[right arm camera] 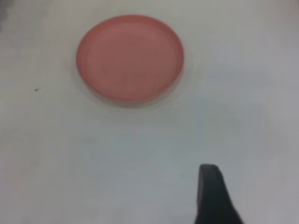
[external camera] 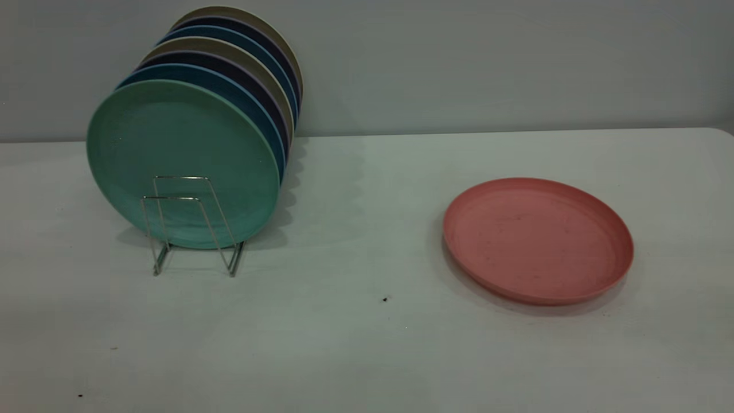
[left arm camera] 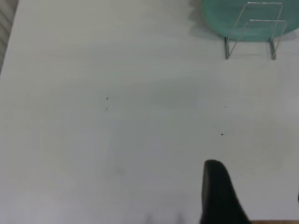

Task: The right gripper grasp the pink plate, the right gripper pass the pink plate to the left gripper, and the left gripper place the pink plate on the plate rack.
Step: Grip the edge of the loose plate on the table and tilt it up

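Observation:
The pink plate lies flat on the white table, right of the middle. It also shows in the right wrist view, well ahead of my right gripper. One black finger of that gripper shows, with bare table on both sides. The plate rack stands at the left with two empty wire loops in front. It also shows in the left wrist view, far ahead of my left gripper, which is open and empty. Neither gripper shows in the exterior view.
Several plates stand upright in the rack, a green plate foremost, blue, dark and beige ones behind. The green plate's lower edge shows in the left wrist view. A grey wall runs behind the table.

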